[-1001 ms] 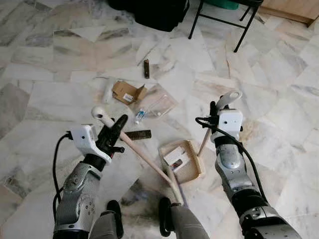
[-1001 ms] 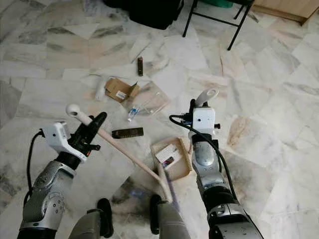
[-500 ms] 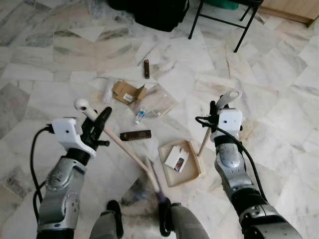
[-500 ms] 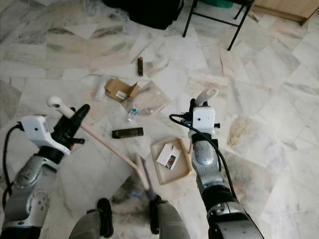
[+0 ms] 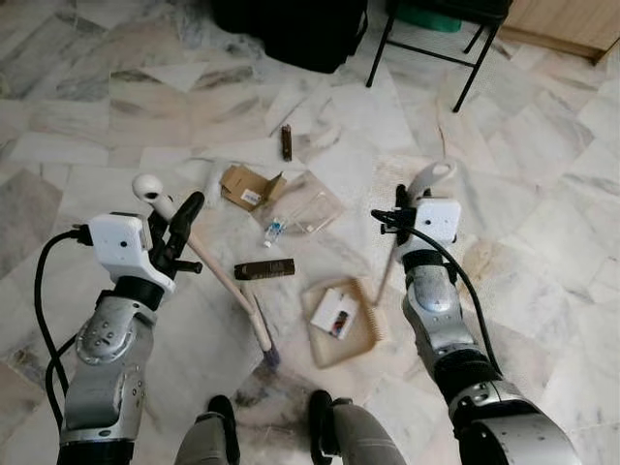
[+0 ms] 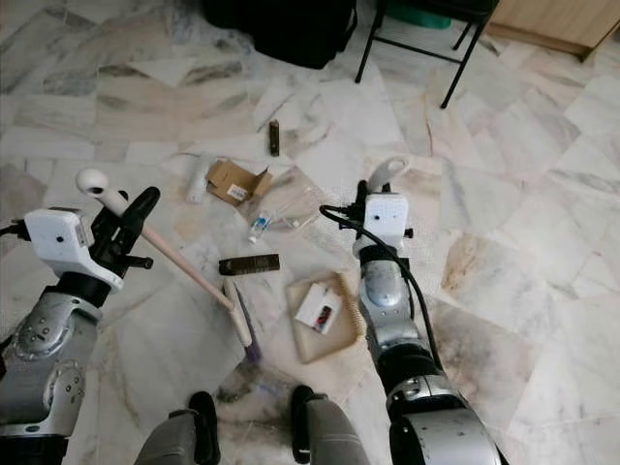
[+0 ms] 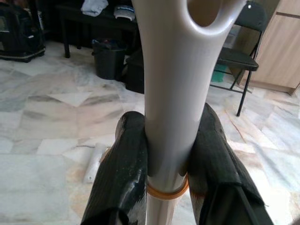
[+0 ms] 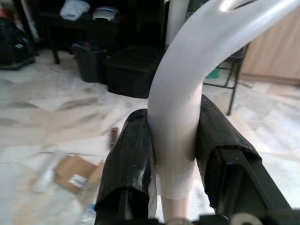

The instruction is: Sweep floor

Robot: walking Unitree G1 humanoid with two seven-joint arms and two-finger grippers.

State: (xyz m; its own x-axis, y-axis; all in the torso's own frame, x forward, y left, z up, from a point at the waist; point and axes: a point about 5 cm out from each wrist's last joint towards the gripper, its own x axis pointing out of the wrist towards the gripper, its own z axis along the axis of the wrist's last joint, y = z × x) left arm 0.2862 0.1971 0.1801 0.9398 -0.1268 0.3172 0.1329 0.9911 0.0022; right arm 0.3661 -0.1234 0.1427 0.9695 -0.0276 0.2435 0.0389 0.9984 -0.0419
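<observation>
My left gripper (image 5: 190, 211) is shut on the white top of a wooden broom handle (image 7: 174, 89). The broom slants down to its brush head (image 5: 262, 334), which rests on the marble floor left of the dustpan. My right gripper (image 5: 397, 201) is shut on the white dustpan handle (image 8: 180, 108). The tan dustpan (image 5: 360, 334) lies flat on the floor between the arms, with a small white packet (image 5: 335, 312) in it. Litter lies beyond it: a cardboard box (image 5: 246, 184), a clear plastic bag (image 5: 312, 201), a small tube (image 5: 274, 230), a dark bar (image 5: 264, 268), a brown stick (image 5: 286, 142).
A white bottle (image 5: 211, 178) lies left of the cardboard box. A black folding chair (image 5: 426, 48) and a black bin (image 5: 291, 24) stand at the far side, with a wooden cabinet (image 5: 572, 19) at the far right. My feet (image 5: 225, 418) are just behind the dustpan.
My left gripper moved left with the broom, and the brush head swung from the dustpan's near corner out to its left. The right gripper and dustpan shifted slightly.
</observation>
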